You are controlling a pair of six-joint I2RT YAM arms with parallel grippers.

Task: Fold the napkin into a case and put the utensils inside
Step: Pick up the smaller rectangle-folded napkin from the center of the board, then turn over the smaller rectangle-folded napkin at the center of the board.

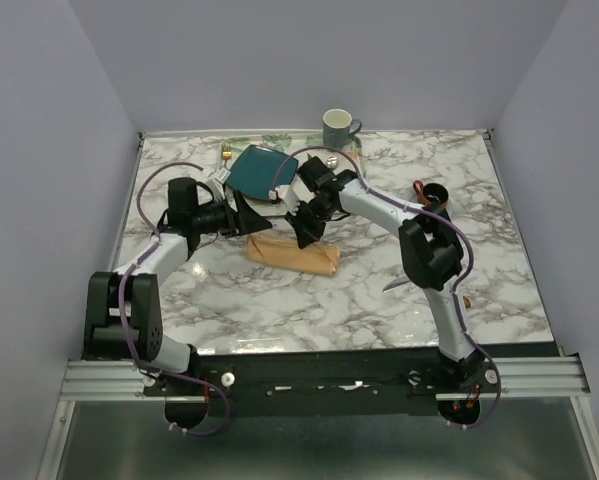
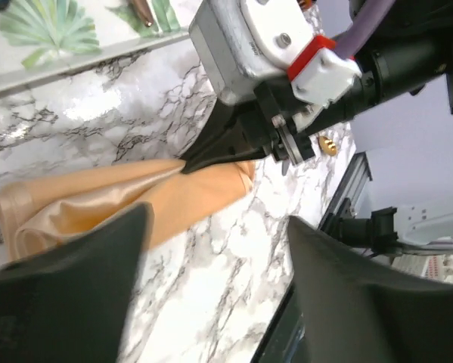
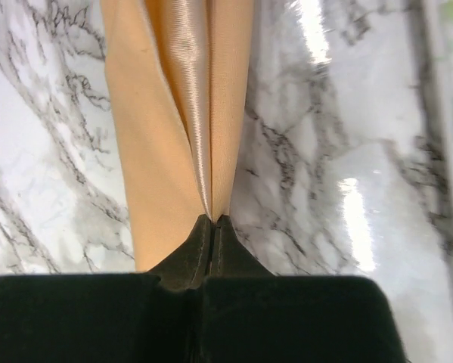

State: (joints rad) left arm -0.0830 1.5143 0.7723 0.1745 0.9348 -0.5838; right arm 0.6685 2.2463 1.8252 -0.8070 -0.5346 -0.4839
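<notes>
Where the two arms are bolted at the near edge, the marble table point(image 1: 279, 310) stretches ahead of them to the napkin point(image 1: 294, 257). It lies near the middle of the top, folded into a long narrow band that runs left to right, its right end slightly nearer.

The right gripper point(image 1: 305, 238) is set on the band's far long edge, around the middle of its length, with its jaws pressed fully together. In the right wrist view the two black fingertips point(image 3: 203, 234) meet with a pinch of peach cloth gathered to a point between them. Satiny folds fan away from that point across the marble.

The left gripper point(image 1: 259, 222) sits just beside the band's left end, on its far side, jaws spread wide and holding nothing. In the left wrist view its two dark fingers point(image 2: 67, 302) stand well apart at the bottom of the picture. The napkin's end lies on the table beyond the gap and partly behind one finger; that finger does not touch the cloth. The same view shows the right gripper's tip nipping the cloth's edge.

Just behind both grippers lies a teal plate point(image 1: 262, 170), and a small dark cup point(image 1: 434, 192) sits well off to the right. Along the far edge are a leaf-patterned tray point(image 2: 90, 47) and a green mug point(image 1: 337, 128).
</notes>
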